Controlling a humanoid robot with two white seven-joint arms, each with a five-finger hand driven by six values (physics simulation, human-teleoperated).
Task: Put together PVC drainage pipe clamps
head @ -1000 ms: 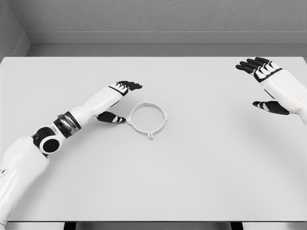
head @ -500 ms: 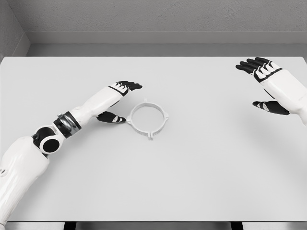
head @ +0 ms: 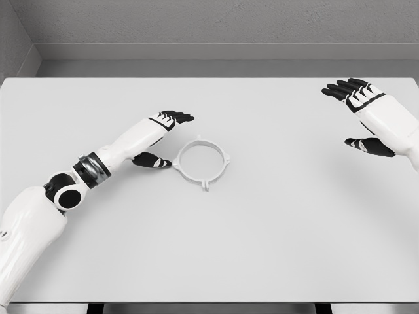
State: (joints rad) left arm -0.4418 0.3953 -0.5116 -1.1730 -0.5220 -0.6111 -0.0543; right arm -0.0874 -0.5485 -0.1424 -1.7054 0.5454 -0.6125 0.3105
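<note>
Table (head: 262, 248): a wide white top was seen to fill most of the view, backed by a grey wall (head: 216, 23) at the far side.

Left arm (head: 78, 176): a white limb with a grey and black joint band was recorded entering from the near left and reaching toward the middle of the table.

Right arm (head: 399, 127): only the white forearm was seen, entering at the right edge, toward the far side.

Left hand (head: 160, 134): it was held open, the black fingers (head: 178, 117) stretched out flat and together, the thumb set apart below them. Nothing was grasped. The thumb tip was placed just beside the left rim of the clamp; whether it touched could not be told.

Right hand (head: 360, 111): it was held open and empty at the far right, fingers extended toward the left, thumb spread apart below, well apart from the clamp.

Clamp (head: 181, 169): a thin white ring with small tabs on its rim was found lying flat on the table, left of centre, just right of the left hand.
</note>
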